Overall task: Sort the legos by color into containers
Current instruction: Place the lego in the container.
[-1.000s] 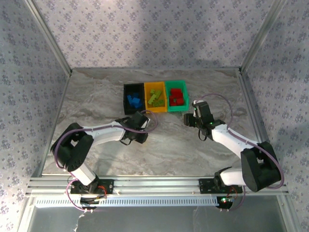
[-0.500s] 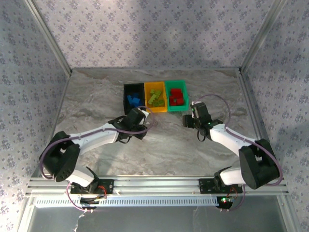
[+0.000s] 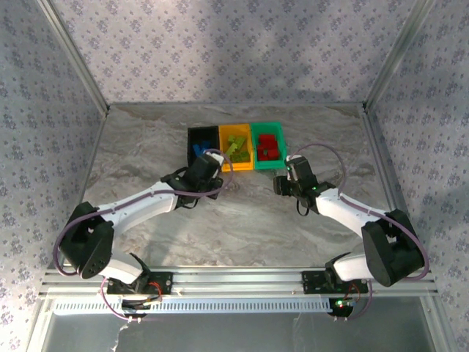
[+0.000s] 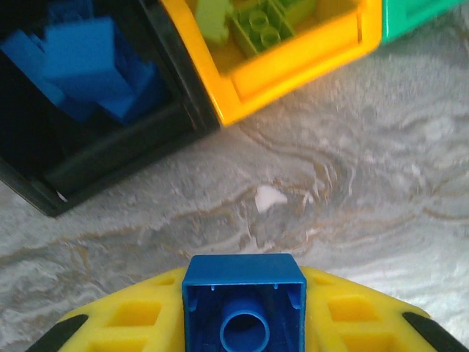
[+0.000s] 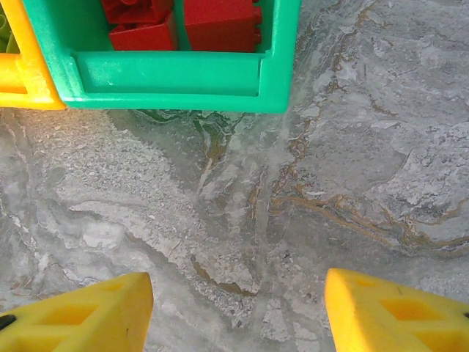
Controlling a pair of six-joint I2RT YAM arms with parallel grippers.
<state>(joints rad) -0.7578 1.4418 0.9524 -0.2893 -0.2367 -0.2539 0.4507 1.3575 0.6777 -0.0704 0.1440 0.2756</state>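
left gripper [image 4: 242,321]: clamped on one blue lego brick [image 4: 243,282], yellow fingers [image 4: 124,323] on both sides of it
held brick: hollow underside with round tube faces the wrist camera; it is off the table and outside every bin
left gripper position: over the table just in front of the bin row, near where the black and orange-yellow bins join; in the top view it sits at the black bin's near edge
right gripper [image 5: 242,315]: fingers wide apart, nothing between them, only table under the gap
right gripper position: just in front of the green bin's near wall, toward its right corner
black bin [image 4: 110,165]: left end of the row, holds loose blue bricks [image 4: 88,62], piled at angles
orange-yellow bin [image 4: 293,70]: middle, touching the black bin, holds yellow-green bricks [image 4: 256,26], hollow underside up on one
green bin [image 5: 168,77]: right end, touching the orange-yellow bin, holds red bricks [image 5: 220,22]
table [image 5: 330,147]: grey marble-pattern top, small white fleck ahead of the held brick
arms: both reach from the near edge toward the bins, well apart from each other
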